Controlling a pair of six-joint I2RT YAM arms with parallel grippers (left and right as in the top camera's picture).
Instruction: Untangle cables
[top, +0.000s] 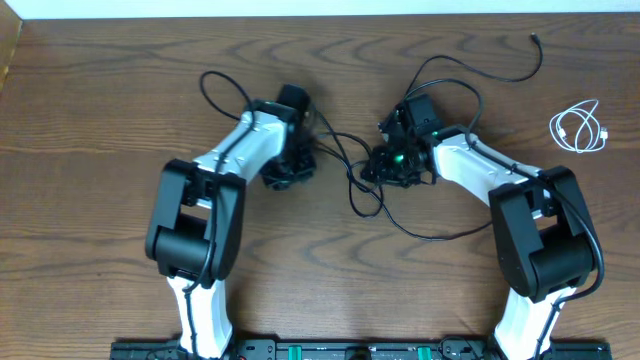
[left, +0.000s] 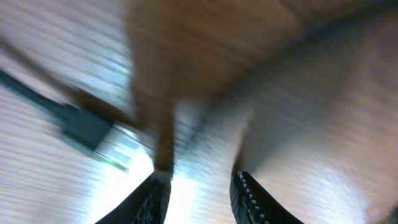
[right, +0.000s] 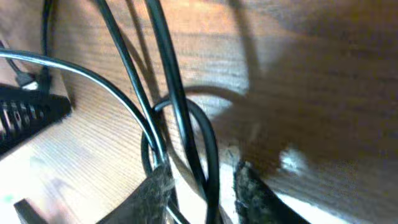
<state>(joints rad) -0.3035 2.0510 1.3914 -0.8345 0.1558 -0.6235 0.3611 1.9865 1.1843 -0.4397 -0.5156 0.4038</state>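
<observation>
Two narrow gaps: right gripper (right: 202, 171) straddles black cord (right: 213, 155), left gripper (left: 199, 182) seemingly empty (blurred)

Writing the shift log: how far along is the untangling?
Done: white cord lies coiled alone at the right, apart from the black cord. In hand: right gripper straddles looped black strands; left gripper is open beside a plug. Left: black loops between the arms are crossed.
</observation>
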